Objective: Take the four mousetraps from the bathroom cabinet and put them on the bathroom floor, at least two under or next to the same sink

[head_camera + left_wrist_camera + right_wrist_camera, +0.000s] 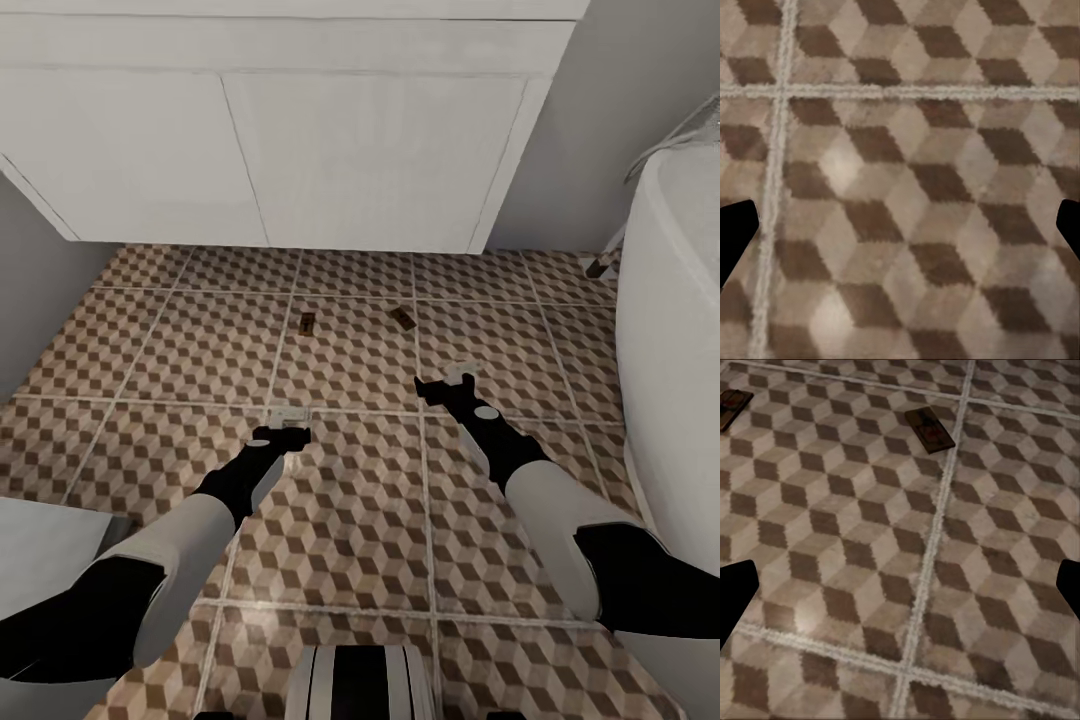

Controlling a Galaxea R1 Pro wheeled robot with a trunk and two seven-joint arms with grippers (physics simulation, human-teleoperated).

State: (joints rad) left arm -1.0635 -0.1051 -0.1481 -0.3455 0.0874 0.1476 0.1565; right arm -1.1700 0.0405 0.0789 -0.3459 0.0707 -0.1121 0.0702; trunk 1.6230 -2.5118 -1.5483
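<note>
Two mousetraps lie flat on the cube-patterned bathroom floor (350,480) in front of the white two-door vanity (280,150): one (307,322) to the left, the other (403,317) to the right. The right wrist view shows the same pair, one mousetrap (931,430) near a grout line and one (733,406) at the frame's edge. My left gripper (288,414) hovers over bare tile, open and empty. My right gripper (452,377) is open too, a short way back from the right mousetrap. The sink basin and the cabinet are out of view.
A white bathtub (675,330) fills the right side, with a chrome fitting (600,265) at its foot. A grey wall (35,290) closes the left, and a white object (45,540) sits at lower left. My base (365,685) shows at the bottom.
</note>
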